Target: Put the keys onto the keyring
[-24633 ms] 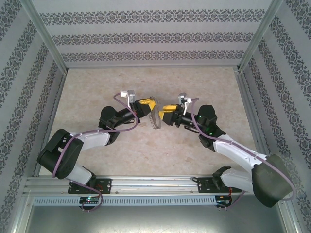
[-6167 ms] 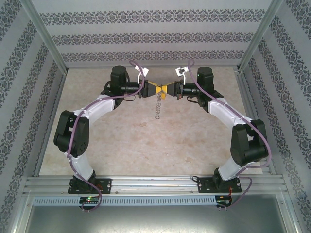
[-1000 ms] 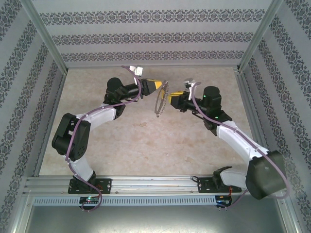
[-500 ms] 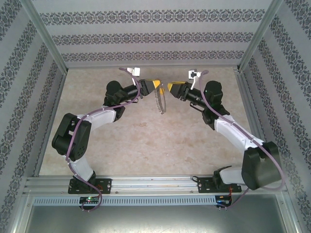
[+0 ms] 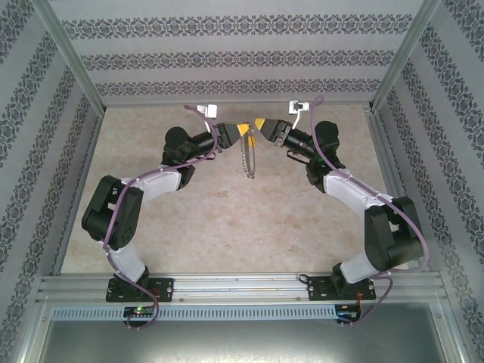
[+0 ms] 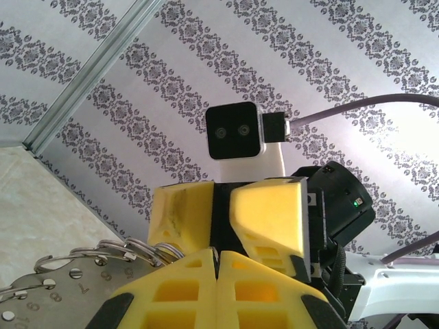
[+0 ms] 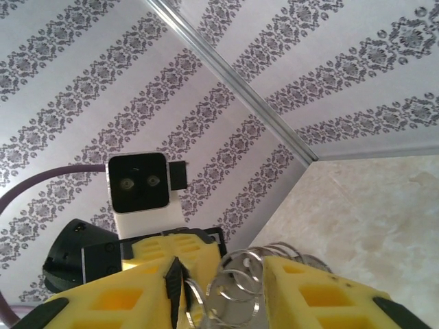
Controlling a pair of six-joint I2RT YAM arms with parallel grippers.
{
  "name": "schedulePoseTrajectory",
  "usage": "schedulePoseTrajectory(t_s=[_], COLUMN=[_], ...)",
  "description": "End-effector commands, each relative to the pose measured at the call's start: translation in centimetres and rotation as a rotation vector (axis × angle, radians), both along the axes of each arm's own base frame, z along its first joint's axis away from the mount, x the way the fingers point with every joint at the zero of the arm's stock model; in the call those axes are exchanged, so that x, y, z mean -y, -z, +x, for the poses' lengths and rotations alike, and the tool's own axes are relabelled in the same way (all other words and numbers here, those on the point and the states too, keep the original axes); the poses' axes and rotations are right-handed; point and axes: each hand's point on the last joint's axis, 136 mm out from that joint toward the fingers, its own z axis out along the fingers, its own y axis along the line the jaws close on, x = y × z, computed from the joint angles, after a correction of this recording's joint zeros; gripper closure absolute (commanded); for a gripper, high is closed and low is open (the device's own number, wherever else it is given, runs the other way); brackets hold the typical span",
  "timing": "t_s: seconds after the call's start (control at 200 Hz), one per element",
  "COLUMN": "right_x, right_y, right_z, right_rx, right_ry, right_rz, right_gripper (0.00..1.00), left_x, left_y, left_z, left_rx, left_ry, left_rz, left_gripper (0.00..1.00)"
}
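My left gripper is raised over the far middle of the table, shut on the top of the keyring. The keyring hangs below it as a thin grey fringed hoop seen edge-on. My right gripper faces it tip to tip, jaws apart. In the left wrist view my left gripper is pressed shut, with small split rings and a curved, numbered metal plate to its left. In the right wrist view several split rings sit in the gap of my right gripper. I cannot make out the keys.
Patterned walls and metal frame posts close in the tan tabletop on three sides. Both arms reach to the far middle, their elbows spread to either side. The metal rail with both arm bases runs along the near edge.
My right gripper has moved farther back and left, closing up to the left gripper's tip. The keyring still hangs nearly edge-on. The left gripper stays shut.
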Motion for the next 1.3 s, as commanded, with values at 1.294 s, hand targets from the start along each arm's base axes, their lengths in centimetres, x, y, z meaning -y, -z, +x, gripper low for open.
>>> schedulePoseTrajectory(t_s=[1.294], right_x=[-2.0], right_y=[0.2], right_z=[-1.7], right_rx=[0.037], right_ry=[-0.099], right_rz=[-0.005], right_gripper=[0.79], left_x=[0.2], left_y=[-2.3], left_z=[-0.9], left_rx=[0.095], left_ry=[0.018], left_rz=[-0.054], left_gripper=[1.0])
